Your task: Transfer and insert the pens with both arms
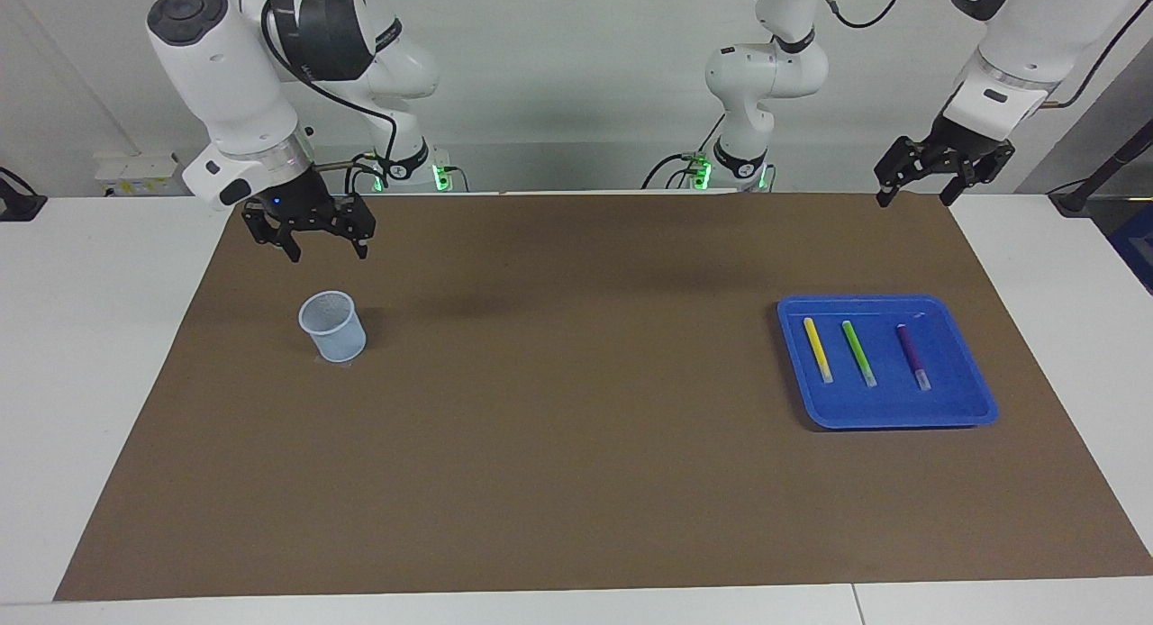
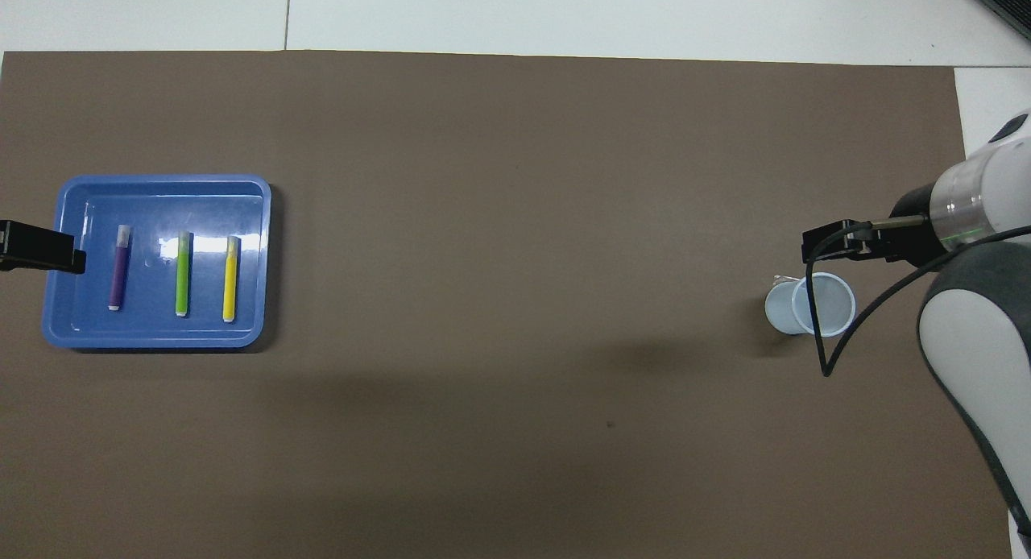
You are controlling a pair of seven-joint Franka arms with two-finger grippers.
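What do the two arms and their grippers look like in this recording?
Both arms are glossy white with rounded segments and dark grey joint caps. Loose black cables run along them. Each ends in a small black gripper, the left gripper and the right gripper, built of thin linked fingers. A tiny green light glows above the right one.

Three pens [image 1: 863,353] lay side by side, apart, in a tray [image 1: 968,407] toward the left arm's end of the table [image 1: 576,481]. A cup [image 1: 332,326] stood upright on the table toward the right arm's end, well apart from the tray.
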